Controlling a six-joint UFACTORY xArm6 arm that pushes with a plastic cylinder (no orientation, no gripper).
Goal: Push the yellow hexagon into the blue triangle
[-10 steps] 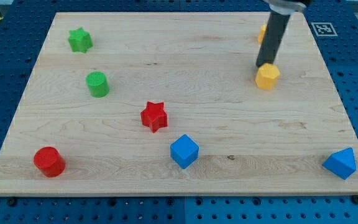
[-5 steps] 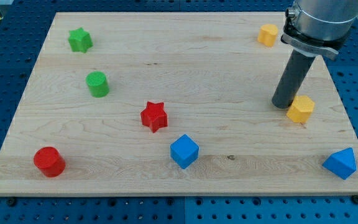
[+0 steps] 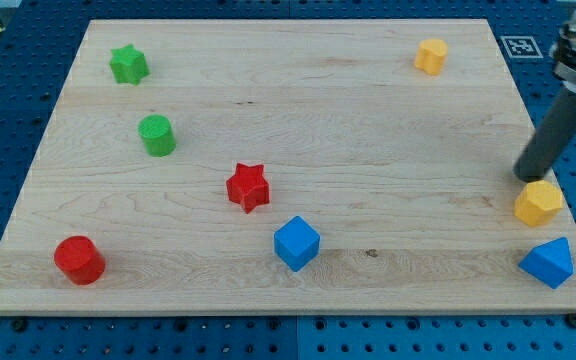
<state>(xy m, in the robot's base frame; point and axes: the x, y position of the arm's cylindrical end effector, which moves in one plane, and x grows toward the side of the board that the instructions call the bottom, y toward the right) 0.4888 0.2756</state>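
Along the bench's (image 3: 268,130) near edge, at the view's bottom, sit three blocks: a red cylinder (image 3: 78,259) near the view's left corner, a blue cube (image 3: 296,243) around the middle, and the blue triangle (image 3: 548,262) close to the view's right corner, near both the right and bottom edges. Just above the blue triangle lies the yellow hexagon (image 3: 538,203), close to it with only a thin strip of wood between them; whether they touch cannot be told. Nothing stands between the two. My tip (image 3: 528,178) rests at the hexagon's upper-left side, touching it or very nearly so. No claw is fitted, only the dark rod, so nothing is gripped.

Farther up, a red star (image 3: 248,187) sits left of centre, well apart from the hexagon. Beyond it a green cylinder (image 3: 156,135) and, near the view's top left, a green star (image 3: 128,64). A second yellow block (image 3: 430,56) lies near the top edge toward the right, its shape hard to make out.

Wide bare wood spreads across the middle and upper right of the bench, while the hexagon and triangle have little room before the right edge.
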